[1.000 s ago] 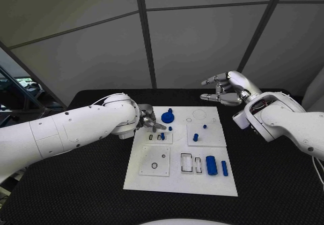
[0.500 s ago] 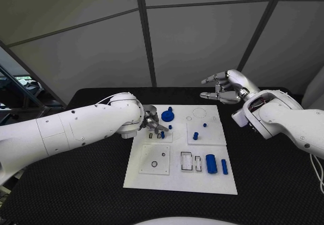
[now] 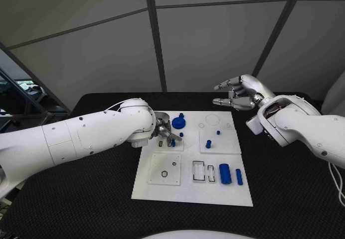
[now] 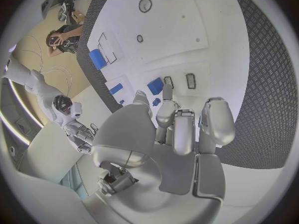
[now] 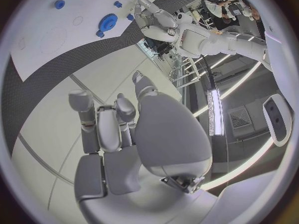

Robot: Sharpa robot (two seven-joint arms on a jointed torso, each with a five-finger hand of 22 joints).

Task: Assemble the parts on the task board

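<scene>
A: Head view status, please: where does the task board [image 3: 193,186] sit, and what is on it?

B: It lies flat in the middle of the black table [image 3: 72,199]. A blue gear [image 3: 178,123] sits near its far edge, left of centre. A small blue peg [image 3: 208,145] stands on the raised plate to the right. A blue cylinder [image 3: 225,174] and a slim blue bar [image 3: 239,178] lie side by side near the right edge, beside two rectangular slots.

A: Left hand?

B: The left hand [image 3: 162,131] is low over the far-left part of the board, fingers pointing down at the small plate with slots. A small blue part [image 3: 173,143] sits right at the fingertips. The left wrist view shows the fingers [image 4: 185,129] close together above a blue piece [image 4: 155,86], but whether they grip it cannot be told; contact is possibly only apparent.

A: Right hand?

B: The right hand [image 3: 239,94] is raised above the table beyond the board's far-right corner, well apart from the parts. Its fingers are spread and curved, holding nothing
</scene>
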